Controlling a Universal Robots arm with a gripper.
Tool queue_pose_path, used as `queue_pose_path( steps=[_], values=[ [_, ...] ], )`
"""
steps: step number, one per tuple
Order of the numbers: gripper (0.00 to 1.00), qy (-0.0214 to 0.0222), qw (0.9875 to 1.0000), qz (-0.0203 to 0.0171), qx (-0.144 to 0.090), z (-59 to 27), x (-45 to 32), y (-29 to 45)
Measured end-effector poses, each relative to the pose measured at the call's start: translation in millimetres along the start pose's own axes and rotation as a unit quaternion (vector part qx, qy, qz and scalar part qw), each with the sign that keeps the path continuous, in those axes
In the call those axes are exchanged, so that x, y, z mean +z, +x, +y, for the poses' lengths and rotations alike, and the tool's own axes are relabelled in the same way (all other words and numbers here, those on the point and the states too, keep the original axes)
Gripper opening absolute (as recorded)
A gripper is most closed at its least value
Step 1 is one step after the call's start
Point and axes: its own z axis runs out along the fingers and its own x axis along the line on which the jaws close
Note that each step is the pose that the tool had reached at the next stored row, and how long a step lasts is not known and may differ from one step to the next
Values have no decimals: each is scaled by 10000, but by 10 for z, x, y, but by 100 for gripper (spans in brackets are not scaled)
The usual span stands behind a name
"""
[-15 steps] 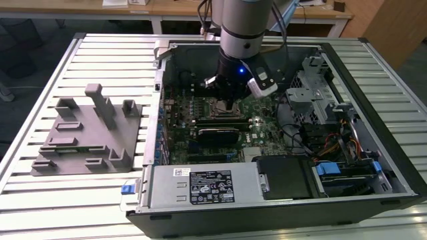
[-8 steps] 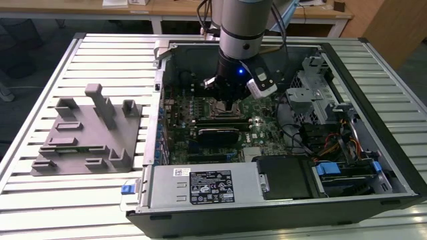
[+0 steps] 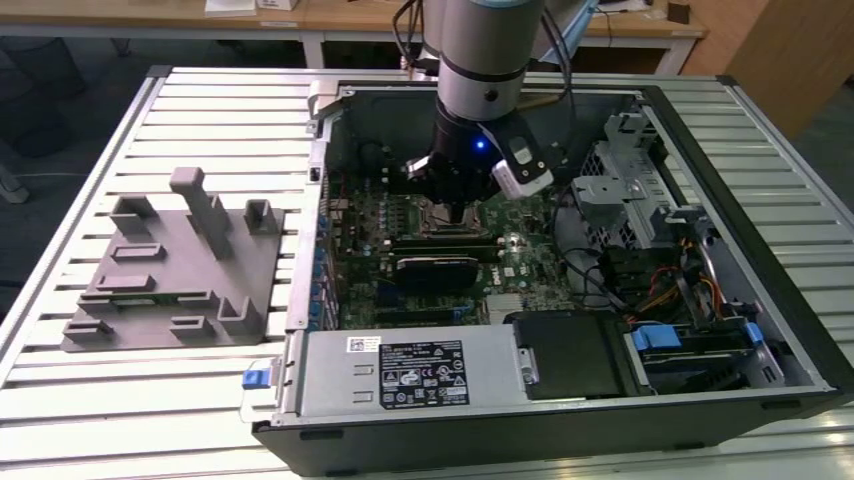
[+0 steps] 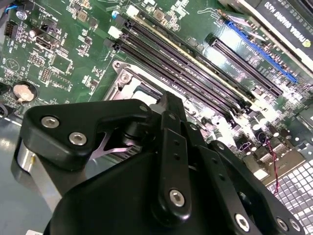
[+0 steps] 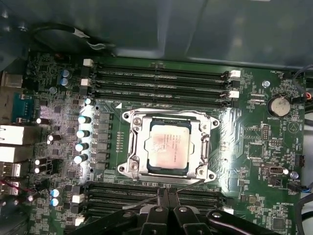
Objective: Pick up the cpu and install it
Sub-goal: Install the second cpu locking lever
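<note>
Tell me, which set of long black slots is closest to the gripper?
The set on the gripper's side of the cpu; the gripper reaches over it. The other set lies beyond the cpu, by the case wall.

Grey fixture block [image 3: 167,270] lies beside the open computer case [image 3: 787,330].

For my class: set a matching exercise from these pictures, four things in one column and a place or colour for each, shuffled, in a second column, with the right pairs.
Things:
1. cpu
2. grey fixture block
3. gripper
4. coin battery

Descriptions:
A. on the slatted table, outside the computer case
B. round and silvery, on the green board
C. inside the metal socket frame
D. black, above the motherboard

Pairs: 1-C, 2-A, 3-D, 4-B
</note>
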Motion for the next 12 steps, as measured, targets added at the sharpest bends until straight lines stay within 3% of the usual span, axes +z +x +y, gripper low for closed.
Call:
queue_pose_path(
  steps=[12],
  values=[
    [11,-1,10000,16,1,-10,42,103]
  ],
)
